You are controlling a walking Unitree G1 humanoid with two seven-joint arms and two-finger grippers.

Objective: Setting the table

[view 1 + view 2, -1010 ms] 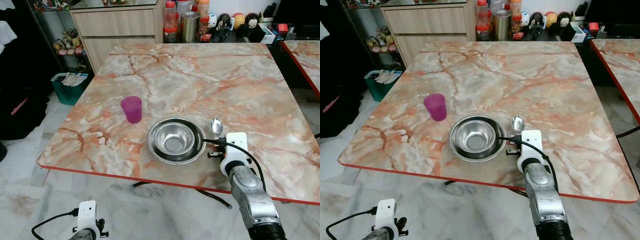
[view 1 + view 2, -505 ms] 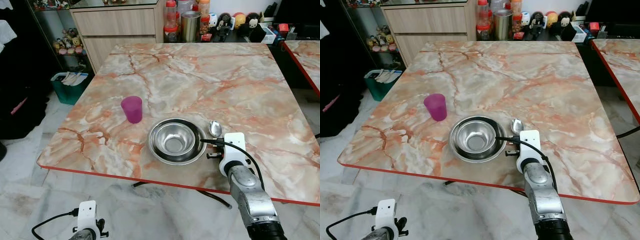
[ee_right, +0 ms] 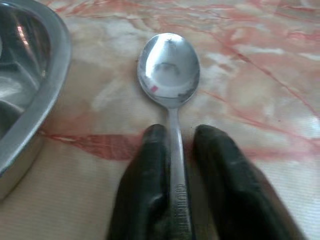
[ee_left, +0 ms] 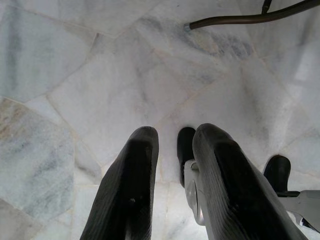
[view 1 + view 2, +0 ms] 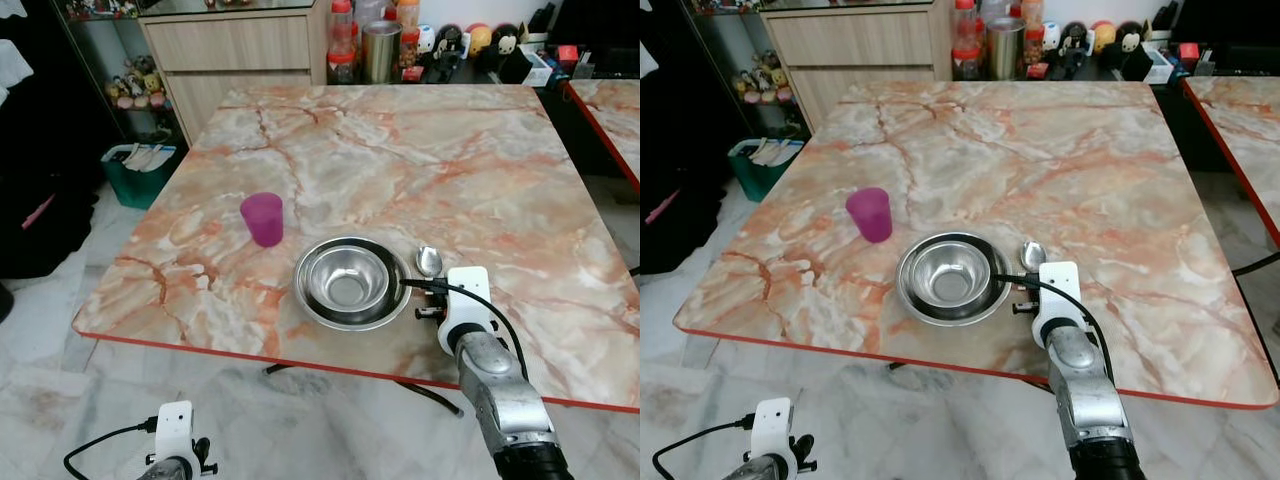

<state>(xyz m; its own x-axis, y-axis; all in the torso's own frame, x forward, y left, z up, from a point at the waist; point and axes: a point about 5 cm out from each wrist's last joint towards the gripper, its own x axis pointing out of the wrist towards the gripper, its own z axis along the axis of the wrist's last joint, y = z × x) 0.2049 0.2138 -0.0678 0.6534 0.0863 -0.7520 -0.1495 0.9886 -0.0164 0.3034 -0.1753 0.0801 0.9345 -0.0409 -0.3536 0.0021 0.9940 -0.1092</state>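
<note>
Little has moved over the last second: the right gripper [image 3: 172, 200] and its spoon [image 3: 170, 75] have crept slightly toward the near edge, and the rest lies as before. Right jaws are slightly open around the spoon's handle, a black finger on each side of it, with the spoon's head lying bowl-up on the tabletop [image 5: 400, 150] just beside the steel bowl [image 5: 348, 282], at about 3 o'clock from it. From the head camera the spoon head [image 5: 430, 260] peeks out just beyond the white wrist block of the right arm. A pink cup [image 5: 263, 219] stands upright at roughly 10 o'clock from the bowl, a little apart from it. The bowl seems to be two nested dishes, though I cannot tell for sure. Down by the floor [image 4: 100, 75], the left gripper [image 4: 172, 165] hangs idle, its jaws a little apart and holding nothing. The setting looks nearly laid, with release of the spoon the likely step in hand. Risk lies in that release: if the jaws spread unevenly or drag back while in contact, the handle could swing and skew the spoon, or knock its head against the bowl's rim. Pulling back too low could also sweep the handle toward the near edge at 6 o'clock and tip the spoon off.
</note>
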